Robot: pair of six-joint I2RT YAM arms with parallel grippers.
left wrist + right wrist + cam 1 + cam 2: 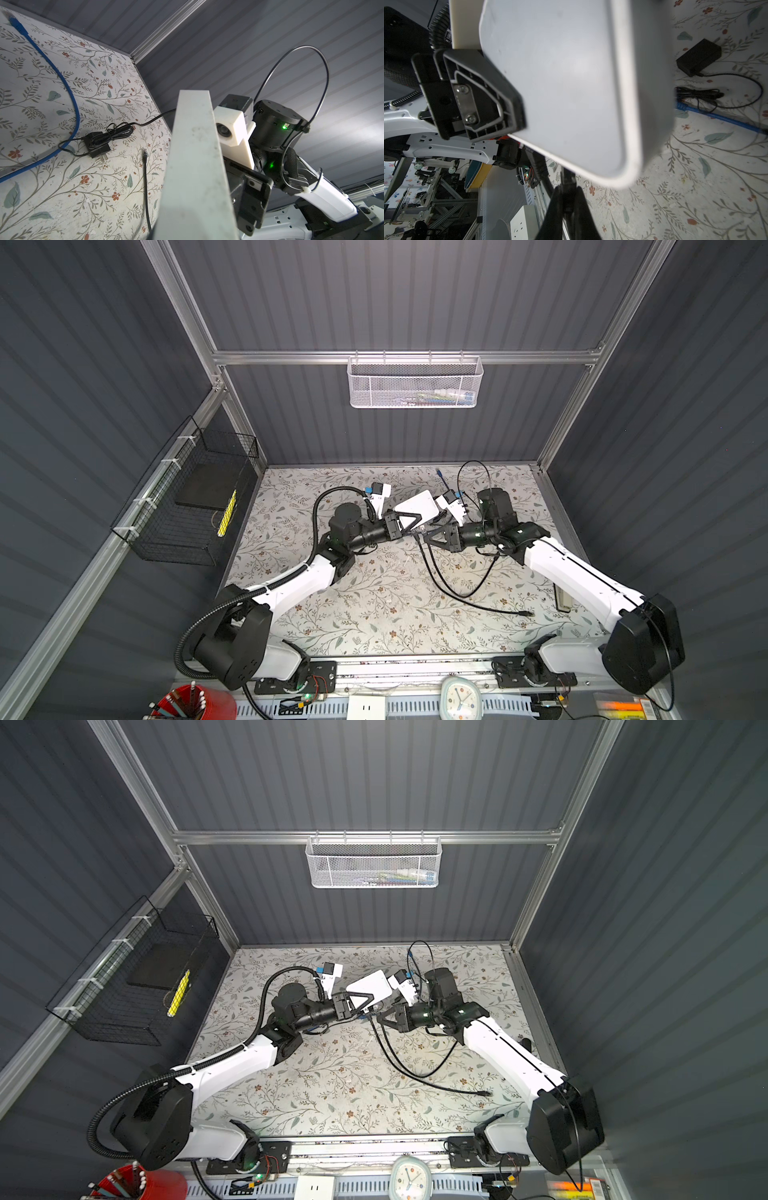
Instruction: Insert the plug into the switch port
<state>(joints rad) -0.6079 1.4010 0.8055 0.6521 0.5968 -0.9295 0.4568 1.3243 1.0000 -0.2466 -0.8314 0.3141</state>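
The switch (pixel 417 506) (pixel 370 986) is a flat white box held off the floral table, tilted, with my left gripper (pixel 406 523) shut on its near edge. The left wrist view sees it edge-on as a pale slab (pixel 193 166); in the right wrist view its broad face (pixel 571 83) fills the frame, with a left finger (pixel 483 93) clamped on it. My right gripper (pixel 423 533) (pixel 566 199) is shut on the black plug (pixel 568 185), whose tip is at the switch's lower edge. The port itself is hidden. The plug's black cable (pixel 453 593) trails across the table.
A black power adapter (pixel 96 143) with bundled cord and a blue network cable (pixel 62 83) lie on the table behind the switch. The black cable's free end (pixel 528 614) rests front right. A black wire basket (pixel 187 497) hangs on the left wall, a white mesh basket (pixel 415 381) on the back rail.
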